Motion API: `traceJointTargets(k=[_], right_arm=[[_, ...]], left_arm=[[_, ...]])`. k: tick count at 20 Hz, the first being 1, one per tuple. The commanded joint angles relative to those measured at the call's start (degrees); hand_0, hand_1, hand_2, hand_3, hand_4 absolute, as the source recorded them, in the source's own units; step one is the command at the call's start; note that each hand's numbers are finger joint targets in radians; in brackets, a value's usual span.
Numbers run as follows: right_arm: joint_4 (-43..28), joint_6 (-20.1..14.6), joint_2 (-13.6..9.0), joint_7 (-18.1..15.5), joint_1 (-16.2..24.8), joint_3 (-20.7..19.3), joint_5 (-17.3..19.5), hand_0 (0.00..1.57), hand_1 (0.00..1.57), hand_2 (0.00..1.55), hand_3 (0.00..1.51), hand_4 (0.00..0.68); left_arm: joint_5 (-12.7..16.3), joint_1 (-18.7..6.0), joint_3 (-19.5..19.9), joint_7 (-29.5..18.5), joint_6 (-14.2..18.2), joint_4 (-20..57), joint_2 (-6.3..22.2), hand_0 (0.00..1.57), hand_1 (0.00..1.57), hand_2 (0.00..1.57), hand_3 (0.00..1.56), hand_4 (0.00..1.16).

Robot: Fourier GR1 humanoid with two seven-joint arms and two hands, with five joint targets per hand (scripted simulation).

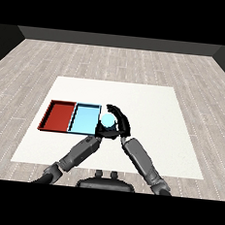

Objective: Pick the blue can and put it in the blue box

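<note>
Curling round the blue can [108, 120], the right hand [120, 122] holds it upright just right of the blue tray [84, 119] — the left hand [101, 131], fingers unclear, sits below it.

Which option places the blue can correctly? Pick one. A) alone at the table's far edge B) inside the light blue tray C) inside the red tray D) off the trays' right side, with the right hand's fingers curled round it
D: the blue can sits just past the right edge of the light blue tray, not in it or the red tray, and the right hand has its fingers curled round it.
</note>
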Motion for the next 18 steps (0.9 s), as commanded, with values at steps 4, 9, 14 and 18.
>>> traceJointTargets(k=[4, 9, 14, 18], right_arm=[[-2.7, 0.7, 0.0, -0.4, 3.1, -2.5, 1.4, 0.0, 0.0, 0.0, 0.0, 0.0], [-11.0, 3.4, -2.8, -0.4, 8.9, -4.8, -0.5, 0.0, 0.0, 0.0, 0.0, 0.0], [-14.1, 8.9, -6.0, -6.0, 12.1, -15.6, -9.7, 0.0, 0.0, 0.0, 0.0, 0.0], [-17.6, 7.0, -4.7, -6.5, 17.1, -17.2, -10.9, 0.0, 0.0, 0.0, 0.0, 0.0]], left_arm=[[-0.3, 0.3, 0.6, -4.1, 0.0, 4.3, 0.0, 1.57, 1.57, 1.57, 1.52, 1.14], [-4.4, 1.7, 3.5, 1.6, 2.2, -2.3, 1.6, 1.57, 1.57, 1.57, 1.53, 1.15], [-4.7, -1.0, 5.7, 1.4, 1.5, 0.0, 5.1, 1.57, 1.57, 1.57, 1.53, 1.15], [-6.8, -3.9, 7.6, 4.5, 2.5, 2.3, 8.9, 1.57, 1.57, 1.57, 1.52, 1.15]])
